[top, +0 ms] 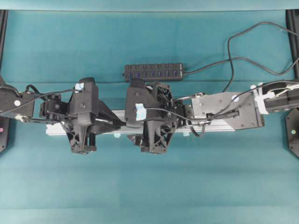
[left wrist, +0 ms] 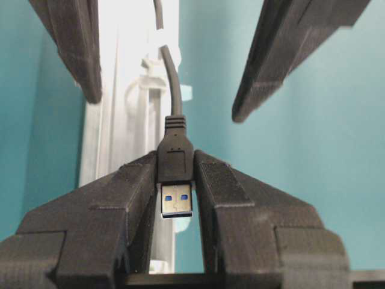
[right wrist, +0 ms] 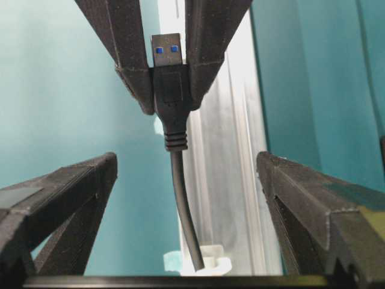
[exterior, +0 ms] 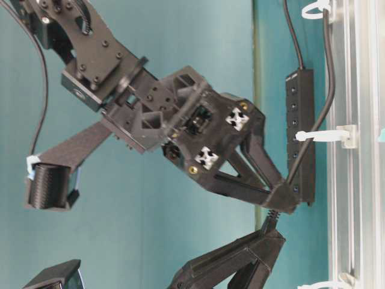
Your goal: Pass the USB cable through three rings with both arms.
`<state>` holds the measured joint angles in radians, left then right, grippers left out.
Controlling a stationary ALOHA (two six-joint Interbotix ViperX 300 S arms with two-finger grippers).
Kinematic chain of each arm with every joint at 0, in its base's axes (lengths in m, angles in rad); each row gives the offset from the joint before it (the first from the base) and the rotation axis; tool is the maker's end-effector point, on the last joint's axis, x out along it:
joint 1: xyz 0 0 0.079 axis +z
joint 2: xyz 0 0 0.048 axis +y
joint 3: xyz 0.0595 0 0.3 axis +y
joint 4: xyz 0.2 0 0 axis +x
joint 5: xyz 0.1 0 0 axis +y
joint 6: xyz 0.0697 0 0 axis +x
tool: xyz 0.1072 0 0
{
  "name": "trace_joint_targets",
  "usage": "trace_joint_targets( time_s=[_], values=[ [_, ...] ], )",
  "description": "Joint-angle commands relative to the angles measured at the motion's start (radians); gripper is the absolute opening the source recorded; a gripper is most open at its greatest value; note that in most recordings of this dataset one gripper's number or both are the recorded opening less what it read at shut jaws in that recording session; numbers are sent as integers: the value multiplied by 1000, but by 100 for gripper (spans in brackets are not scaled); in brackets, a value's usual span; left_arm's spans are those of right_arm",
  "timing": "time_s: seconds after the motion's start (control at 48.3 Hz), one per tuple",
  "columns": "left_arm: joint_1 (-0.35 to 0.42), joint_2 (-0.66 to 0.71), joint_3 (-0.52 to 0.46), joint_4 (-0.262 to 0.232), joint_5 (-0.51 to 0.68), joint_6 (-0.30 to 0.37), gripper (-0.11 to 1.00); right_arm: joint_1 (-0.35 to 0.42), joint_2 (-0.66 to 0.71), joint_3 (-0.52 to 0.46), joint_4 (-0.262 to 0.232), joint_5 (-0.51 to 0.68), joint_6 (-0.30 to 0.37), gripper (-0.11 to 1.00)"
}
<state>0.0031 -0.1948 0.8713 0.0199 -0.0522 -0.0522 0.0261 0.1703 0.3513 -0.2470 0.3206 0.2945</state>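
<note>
Left pincer (left wrist: 175,180): nearly closed, pinching the black body of the USB plug (left wrist: 175,158), metal tip toward the wrist camera.
Right pincer (right wrist: 186,180): spread wide, nothing in it, fingers either side of the cord just below the held plug.
USB cable (exterior: 329,90): runs along the aluminium rail (top: 215,128), threaded through a ring (exterior: 322,136), then out to the left pincer.
Rings: another ring (exterior: 317,8) at the top edge of the table-level view, cord beside it; third ring (exterior: 322,285) at the bottom, no cord.
USB hub (top: 153,72): on the teal desk (top: 149,186) behind the rail.
</note>
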Motion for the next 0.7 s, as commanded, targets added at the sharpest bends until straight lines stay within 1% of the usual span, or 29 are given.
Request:
trace_joint_targets(
  time_s=[0.0,0.062,0.166,0.248,0.29,0.517,0.6,0.683],
  values=[
    [0,-12,-17,2,-9,2,22,3,0,-21,-2,-8,3,79],
    [0,-12,-17,2,-9,2,22,2,8,-28,-3,-11,3,79],
    [0,-12,-17,2,-11,2,22,3,18,-40,-3,-12,2,75],
    [0,-12,-17,2,-9,2,22,2,25,-49,-3,-11,3,68],
    [0,-12,-17,2,-9,2,22,3,26,-52,-3,-11,3,61],
    [0,-11,-18,2,-6,-2,22,3,28,-55,-3,-2,-3,9],
    [0,-11,-18,2,-9,-2,22,3,28,-55,-2,-2,-2,-3],
    [0,-11,-18,2,-11,-3,22,5,28,-55,-3,-2,-2,-7]
  ],
)
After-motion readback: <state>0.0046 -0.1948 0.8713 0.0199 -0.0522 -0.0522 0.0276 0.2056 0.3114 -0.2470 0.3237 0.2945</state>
